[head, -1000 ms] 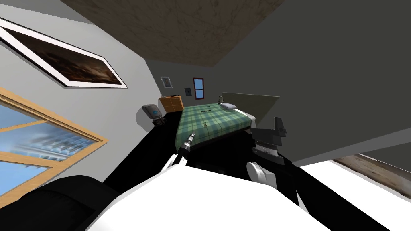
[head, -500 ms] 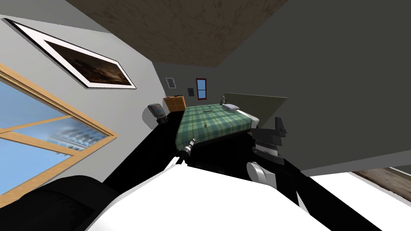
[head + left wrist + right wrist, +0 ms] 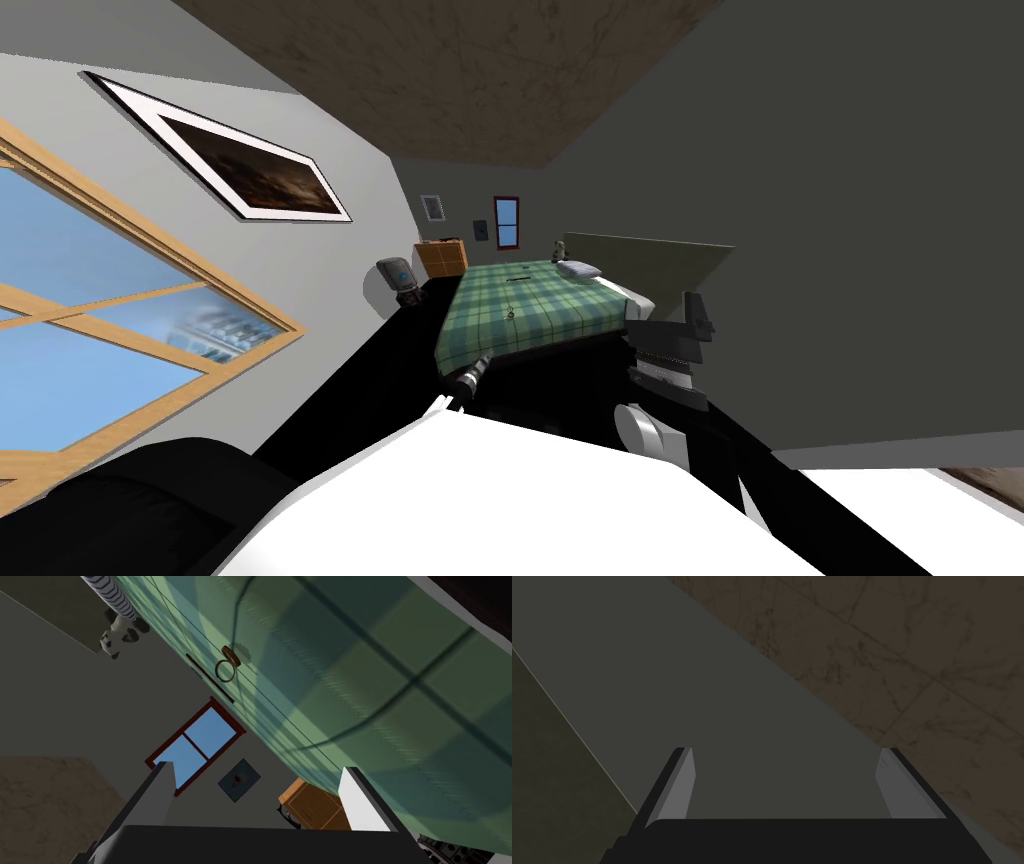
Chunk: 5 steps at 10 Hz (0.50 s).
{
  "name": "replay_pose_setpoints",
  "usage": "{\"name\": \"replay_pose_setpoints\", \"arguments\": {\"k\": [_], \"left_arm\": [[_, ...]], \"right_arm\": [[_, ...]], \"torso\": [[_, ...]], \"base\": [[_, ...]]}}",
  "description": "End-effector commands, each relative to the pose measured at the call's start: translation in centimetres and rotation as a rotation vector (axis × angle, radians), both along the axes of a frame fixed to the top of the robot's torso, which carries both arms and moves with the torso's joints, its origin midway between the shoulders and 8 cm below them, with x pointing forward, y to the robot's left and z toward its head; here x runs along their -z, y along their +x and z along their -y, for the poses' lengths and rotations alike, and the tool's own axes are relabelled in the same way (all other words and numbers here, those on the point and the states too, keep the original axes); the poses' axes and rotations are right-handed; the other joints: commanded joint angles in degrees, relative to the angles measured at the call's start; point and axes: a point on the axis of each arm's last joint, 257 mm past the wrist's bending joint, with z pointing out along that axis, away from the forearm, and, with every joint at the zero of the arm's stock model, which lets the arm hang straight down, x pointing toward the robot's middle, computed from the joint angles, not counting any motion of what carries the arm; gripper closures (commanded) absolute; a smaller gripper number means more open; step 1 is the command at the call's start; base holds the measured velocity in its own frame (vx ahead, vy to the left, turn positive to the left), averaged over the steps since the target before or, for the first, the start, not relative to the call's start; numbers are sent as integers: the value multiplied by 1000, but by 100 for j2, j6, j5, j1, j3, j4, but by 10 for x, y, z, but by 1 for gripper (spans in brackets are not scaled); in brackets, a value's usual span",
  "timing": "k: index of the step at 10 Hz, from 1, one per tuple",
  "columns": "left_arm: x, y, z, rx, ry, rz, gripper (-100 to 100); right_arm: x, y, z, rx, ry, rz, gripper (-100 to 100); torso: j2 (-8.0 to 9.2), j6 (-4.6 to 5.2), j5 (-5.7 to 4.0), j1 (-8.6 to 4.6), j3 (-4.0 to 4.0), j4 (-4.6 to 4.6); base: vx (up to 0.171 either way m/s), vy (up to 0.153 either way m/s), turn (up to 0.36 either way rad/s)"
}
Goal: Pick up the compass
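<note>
Compass (image 3: 227, 663) on green plaid bed (image 3: 360, 671), beyond spread left hand (image 3: 257, 767)

Dim grey-walled render, bright blue window (image 3: 90, 330), splayed corners, soft shadow bands across bedspread (image 3: 350, 676) beyond the left gripper (image 3: 257, 766) jaws

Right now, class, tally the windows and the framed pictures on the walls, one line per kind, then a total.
Windows: 2 (wood-framed window, red-framed window)
Pictures: 3 (large picture, small pale picture, small dark picture)
Total: 5

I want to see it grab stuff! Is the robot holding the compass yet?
No, the compass lies on the green plaid bed, well ahead of the open left gripper.
</note>
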Motion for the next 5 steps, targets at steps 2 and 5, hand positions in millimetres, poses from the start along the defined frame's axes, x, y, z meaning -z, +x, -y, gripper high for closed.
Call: {"name": "replay_pose_setpoints", "arguments": {"k": [2,5], "left_arm": [[48,-28,-10,24,110,-133,-100],[92,-57,-32,49,247,-265,-100]], "right_arm": [[0,0,0,0,0,0,0],[0,0,0,0,0,0,0]], "torso": [[-14,-1,-3,-13,-8,-3],[-60,1,-4,-18,-34,-12]], "base": [[156,-148,128],[233,-164,57]]}}
